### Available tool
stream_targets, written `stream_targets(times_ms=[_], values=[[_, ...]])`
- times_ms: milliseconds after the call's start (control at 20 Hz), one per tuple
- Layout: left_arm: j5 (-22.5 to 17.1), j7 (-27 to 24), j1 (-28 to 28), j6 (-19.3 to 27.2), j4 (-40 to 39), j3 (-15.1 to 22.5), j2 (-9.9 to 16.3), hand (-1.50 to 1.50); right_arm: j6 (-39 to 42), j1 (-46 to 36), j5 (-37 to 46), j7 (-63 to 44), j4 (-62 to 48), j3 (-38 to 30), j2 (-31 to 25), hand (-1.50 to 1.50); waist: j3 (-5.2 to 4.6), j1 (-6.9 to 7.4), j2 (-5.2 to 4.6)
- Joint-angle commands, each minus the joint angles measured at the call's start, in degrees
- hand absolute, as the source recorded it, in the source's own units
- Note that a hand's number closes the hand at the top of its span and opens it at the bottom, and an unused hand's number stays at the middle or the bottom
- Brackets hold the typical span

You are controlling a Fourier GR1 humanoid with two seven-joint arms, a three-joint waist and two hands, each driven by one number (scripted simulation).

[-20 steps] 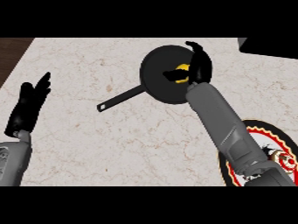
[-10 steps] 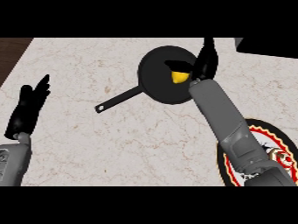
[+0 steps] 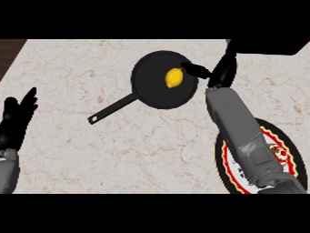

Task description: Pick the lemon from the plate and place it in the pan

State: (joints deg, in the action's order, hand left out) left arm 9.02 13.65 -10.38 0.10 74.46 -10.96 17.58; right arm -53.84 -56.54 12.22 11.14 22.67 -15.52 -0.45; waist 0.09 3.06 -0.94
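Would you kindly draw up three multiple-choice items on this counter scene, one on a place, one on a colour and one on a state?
1. Where does the lemon lie?
A. On the plate
B. In the pan
C. On the bare counter

2. What colour is the plate's rim?
A. Black, with a red and pale band inside it
B. Plain blue
C. Green

3. How is the right hand?
A. Curled round the lemon
B. Gripping the pan's handle
C. Open beside the pan, holding nothing

Answers:
1. B: the lemon sits inside the black pan, clear of any hand.
2. A: a black edge rings the plate's red, patterned band under the right forearm.
3. C: its fingers are spread at the pan's right edge, apart from the lemon.

The left hand rests open at the view's left.
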Motion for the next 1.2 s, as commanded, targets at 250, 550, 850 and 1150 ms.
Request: stream_targets(times_ms=[250,550,850,1150], values=[[-0.79,-1.39,5.20,0.46,0.54,-2.76,0.64,0.00,10.12,17.72,-2.02,2.30,17.48,3.60,-2.97,-1.50,-0.14,-4.77,1.80],[0.49,-1.07,3.99,2.47,-0.43,-1.74,-1.55,0.00,18.33,31.53,-2.38,-7.46,37.51,8.37,-8.09,-1.50,-0.18,-5.12,1.67],[-0.85,-1.16,5.37,0.30,1.55,-3.30,0.62,0.00,24.01,49.88,-1.78,-14.66,60.11,12.39,-12.82,-1.50,-0.18,-4.77,1.53],[-1.42,-3.32,2.82,-1.68,-2.73,-3.94,1.09,0.00,28.67,58.73,-4.80,-13.24,69.60,7.81,-16.34,-1.50,-0.11,-3.54,0.99]])
